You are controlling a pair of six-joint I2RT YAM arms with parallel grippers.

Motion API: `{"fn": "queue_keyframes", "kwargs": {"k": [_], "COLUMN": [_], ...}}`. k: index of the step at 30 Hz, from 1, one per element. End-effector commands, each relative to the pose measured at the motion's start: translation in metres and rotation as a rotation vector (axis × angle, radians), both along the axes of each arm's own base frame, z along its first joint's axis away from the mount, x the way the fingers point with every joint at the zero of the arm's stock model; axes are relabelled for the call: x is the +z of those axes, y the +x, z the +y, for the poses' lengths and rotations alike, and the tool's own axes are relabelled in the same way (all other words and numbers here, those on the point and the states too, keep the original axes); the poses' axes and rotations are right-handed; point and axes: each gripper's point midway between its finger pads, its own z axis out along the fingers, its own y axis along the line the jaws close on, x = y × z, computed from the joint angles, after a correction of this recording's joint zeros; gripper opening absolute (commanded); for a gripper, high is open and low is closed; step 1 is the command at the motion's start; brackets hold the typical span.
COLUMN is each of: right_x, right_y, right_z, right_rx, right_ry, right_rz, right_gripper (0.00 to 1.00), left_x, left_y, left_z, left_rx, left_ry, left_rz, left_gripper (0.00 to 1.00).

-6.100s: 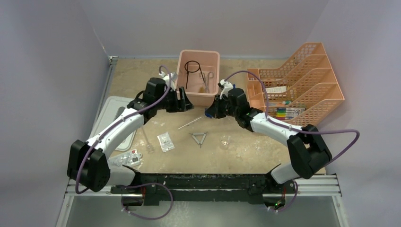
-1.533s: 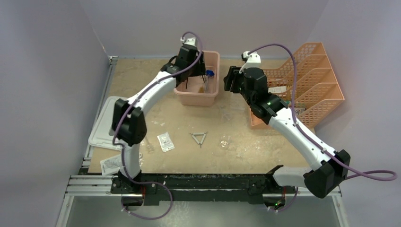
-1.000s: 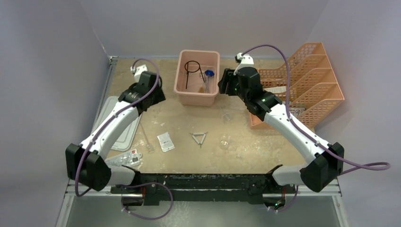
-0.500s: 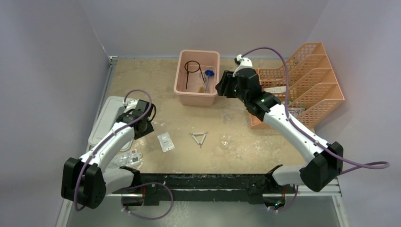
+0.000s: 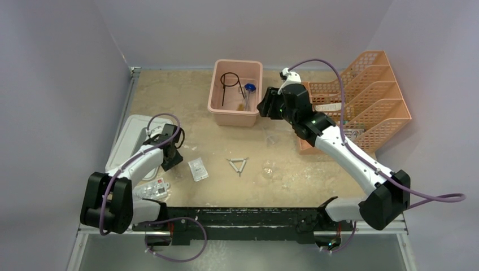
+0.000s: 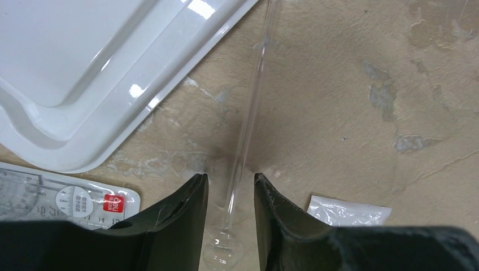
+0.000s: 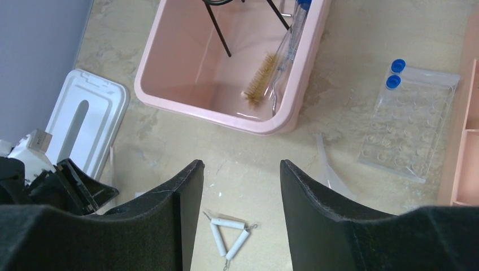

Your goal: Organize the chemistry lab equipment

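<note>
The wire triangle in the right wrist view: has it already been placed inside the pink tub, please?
No, the wire triangle lies on the bare table, outside the pink tub.

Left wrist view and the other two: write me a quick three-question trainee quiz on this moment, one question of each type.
1. True or false: the pink tub holds a bristle brush.
2. Where does the wire triangle lie? A: in the tub. B: on the bare table between the arms. C: on the white lid.
3. Fill in: the left gripper, its fingers on either side of the glass rod, is ___ (open or shut).

Key: 1 true; 2 B; 3 open.
</note>
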Motion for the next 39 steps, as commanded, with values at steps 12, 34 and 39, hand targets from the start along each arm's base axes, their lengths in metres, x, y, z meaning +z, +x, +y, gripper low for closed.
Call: {"fn": "queue_keyframes", "kwargs": {"k": [12, 34, 39], "right_x": [0.029, 0.035, 0.035], "right_y": [-0.009, -0.011, -0.017], "right_z": [-0.008, 0.002, 0.046], "right_rx": [-0.031, 0.006, 0.213], "right_ry": [0.102, 0.15, 0.227], "right_rz": [-0.099, -0.097, -0.028], "right_gripper": [0.53, 0.55, 0.57], "left_x": [-0.011, 0.107, 0.183], "left_y": [0.01, 0.074, 0.104], "left_z": [-0.007, -0.07, -0.096], "left_rx": [0.013, -0.298, -0.39], "left_ry": [-0.068, -0.322, -0.428], "left_rz": [-0.002, -0.38, -0.626], "left_gripper": [0.24, 0.08, 0.1]}}
